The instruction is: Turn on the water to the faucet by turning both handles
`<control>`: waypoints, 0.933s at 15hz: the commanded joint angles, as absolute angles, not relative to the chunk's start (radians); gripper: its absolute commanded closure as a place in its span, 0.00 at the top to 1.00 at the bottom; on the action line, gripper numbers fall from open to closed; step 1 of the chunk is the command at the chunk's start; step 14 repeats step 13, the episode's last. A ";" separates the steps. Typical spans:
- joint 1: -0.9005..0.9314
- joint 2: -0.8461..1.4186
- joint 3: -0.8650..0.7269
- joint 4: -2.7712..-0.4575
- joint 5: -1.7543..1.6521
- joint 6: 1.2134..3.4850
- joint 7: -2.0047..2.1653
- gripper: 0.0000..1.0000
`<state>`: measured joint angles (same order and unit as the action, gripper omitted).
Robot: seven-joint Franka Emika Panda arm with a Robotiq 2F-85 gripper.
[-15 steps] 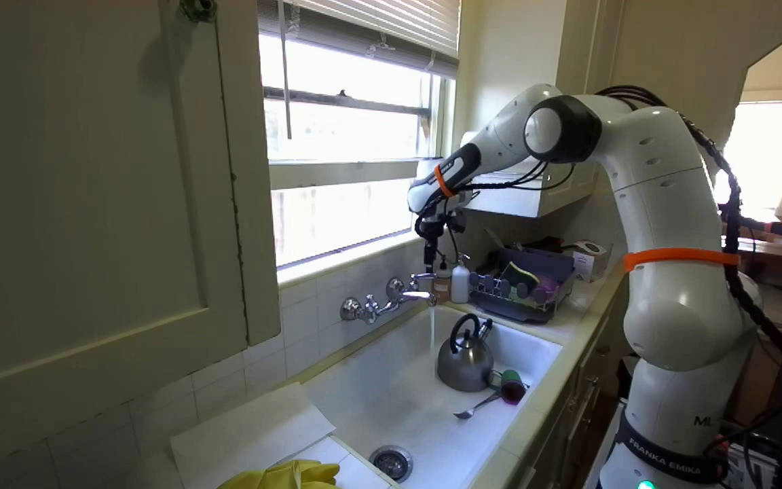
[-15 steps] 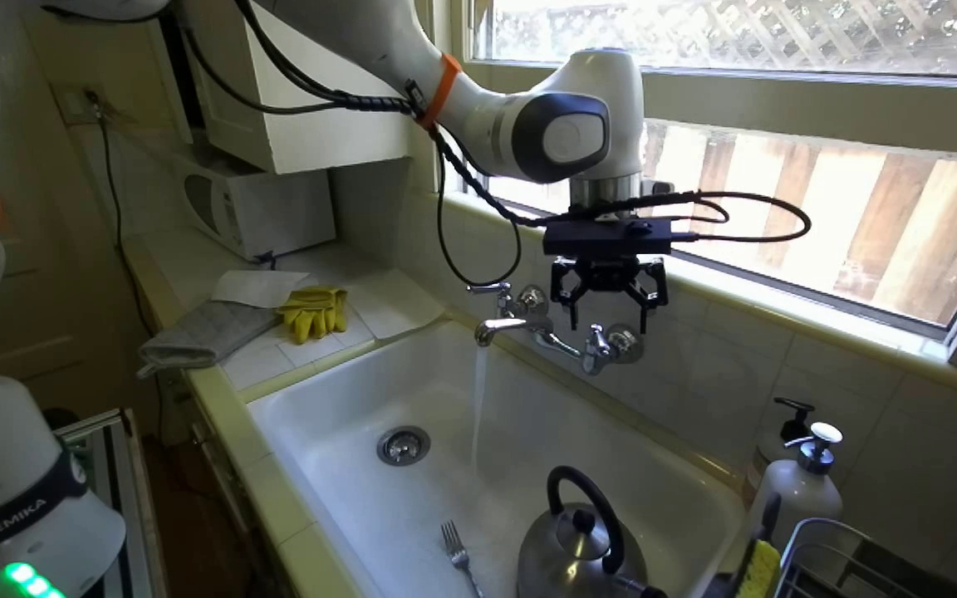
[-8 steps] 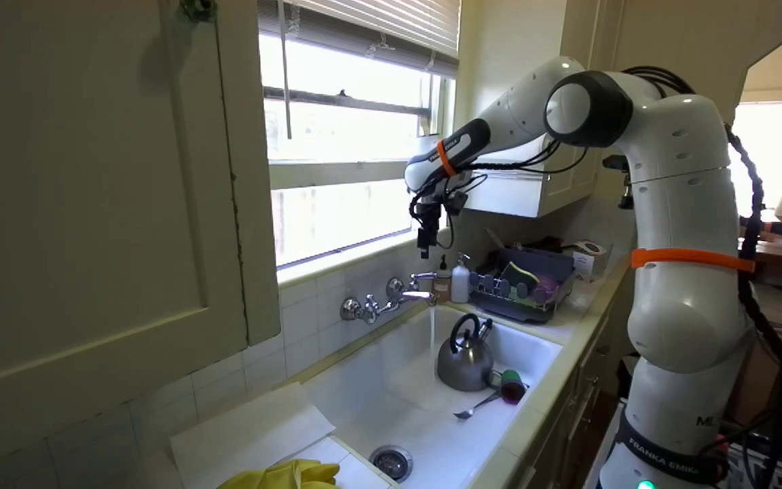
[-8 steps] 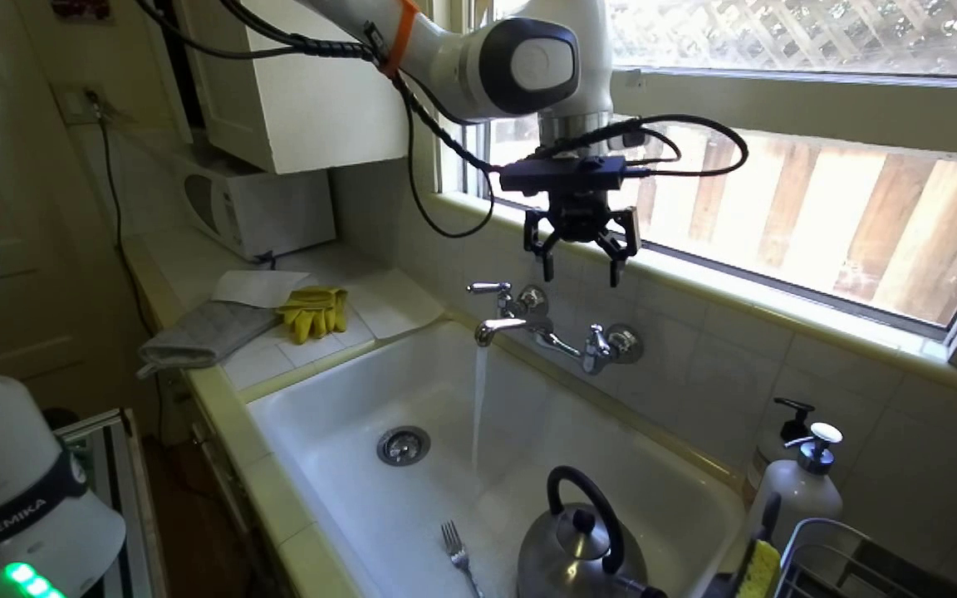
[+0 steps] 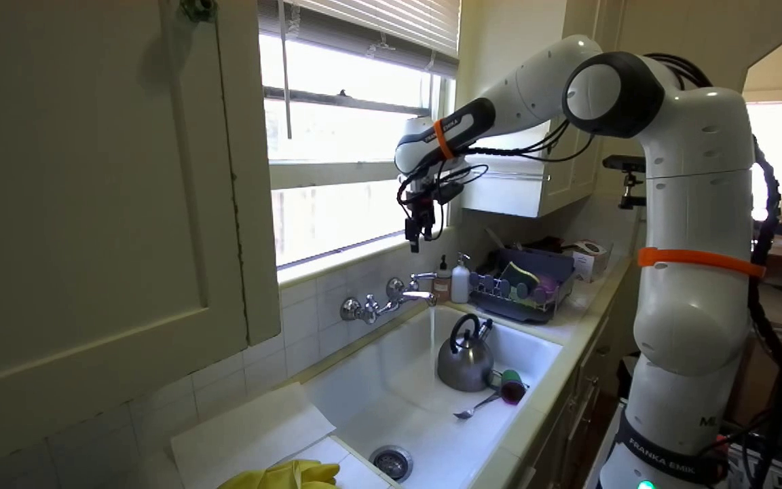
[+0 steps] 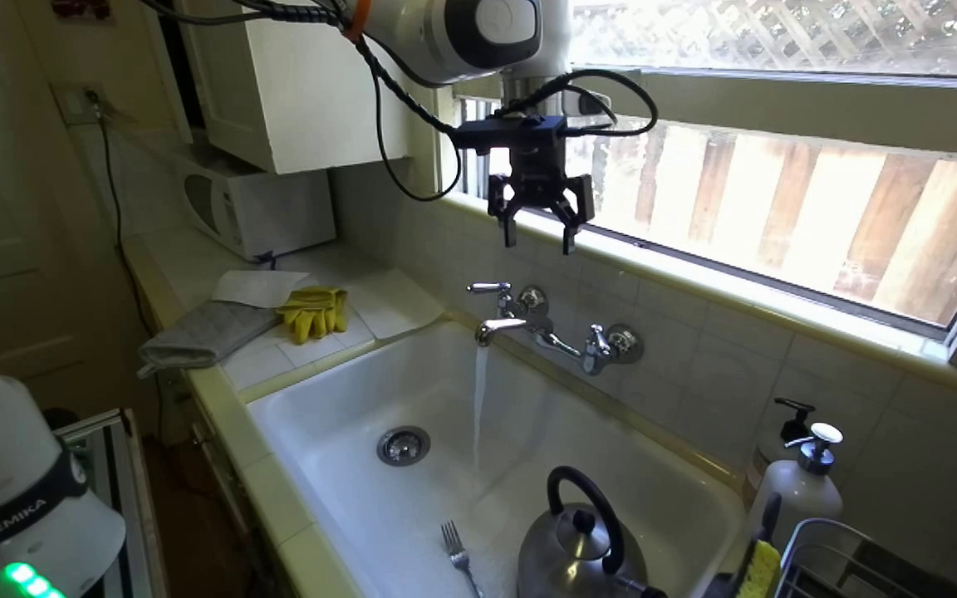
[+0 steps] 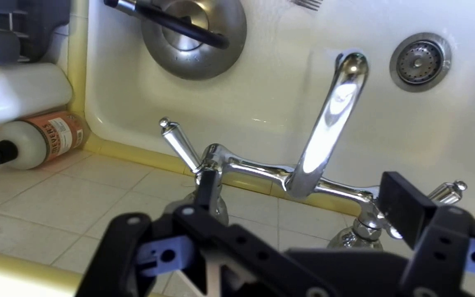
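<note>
Raised since a second ago, the gripper (image 6: pixel 539 246) hangs above the faucet (image 7: pixel 305 179), its jaws spread wide and holding nothing. Mounted over the back edge of the worktop (image 6: pixel 267 473), the faucet carries handles (image 7: pixel 182 146) at both ends, and water (image 6: pixel 479 399) runs from its spout (image 7: pixel 329 128) into the sink (image 6: pixel 325 432).

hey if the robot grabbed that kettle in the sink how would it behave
The kettle would likely feel rigid, since its body looks like metal. Its smooth, rounded sides may be slippery for the gripper. Lifted by the arched black handle, it could tilt or swing, with the body below. How full it is doesn't show.
</note>
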<state>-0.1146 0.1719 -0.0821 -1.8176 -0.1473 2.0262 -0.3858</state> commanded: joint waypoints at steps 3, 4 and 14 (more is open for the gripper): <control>-0.095 0.111 -0.070 -1.871 -0.134 1.978 -0.288 1.00; -0.093 0.107 -0.068 -1.877 -0.125 1.978 -0.281 1.00; -0.090 0.131 -0.068 -1.858 -0.131 1.996 -0.256 1.00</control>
